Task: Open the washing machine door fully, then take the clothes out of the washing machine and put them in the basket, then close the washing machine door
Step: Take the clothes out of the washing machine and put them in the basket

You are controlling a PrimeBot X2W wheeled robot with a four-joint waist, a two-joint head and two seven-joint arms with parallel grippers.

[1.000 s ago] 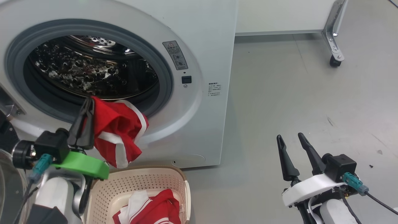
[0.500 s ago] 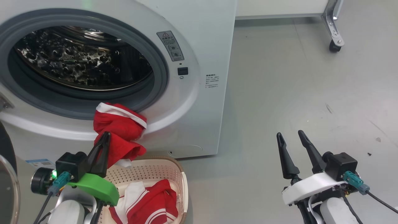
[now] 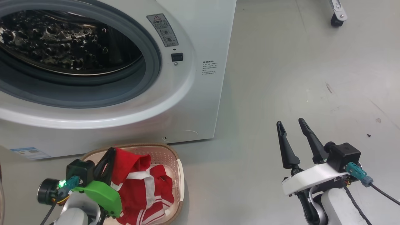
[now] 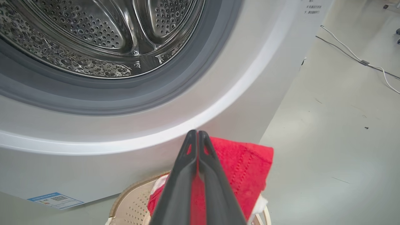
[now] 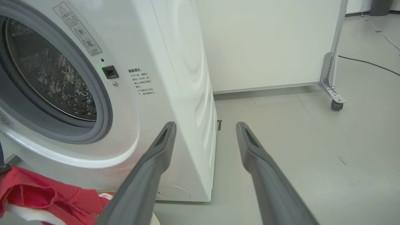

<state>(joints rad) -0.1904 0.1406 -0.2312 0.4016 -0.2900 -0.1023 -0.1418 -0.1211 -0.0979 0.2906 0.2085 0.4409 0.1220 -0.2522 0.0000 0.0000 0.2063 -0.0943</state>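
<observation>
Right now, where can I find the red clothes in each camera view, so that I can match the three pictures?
Head view: the clothes are lower left, at the basket, one piece pinched by the shut left gripper.
Left wrist view: bottom centre, red fabric between and behind the fingers.
Right wrist view: bottom left corner.
Shared landmark: the washing machine, its grey ring toward the upper left in each.

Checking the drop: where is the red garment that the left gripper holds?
Head view, lower left: the garment is pinched in the shut left gripper, over the basket and the clothes in it, just in front of the washing machine.
</observation>
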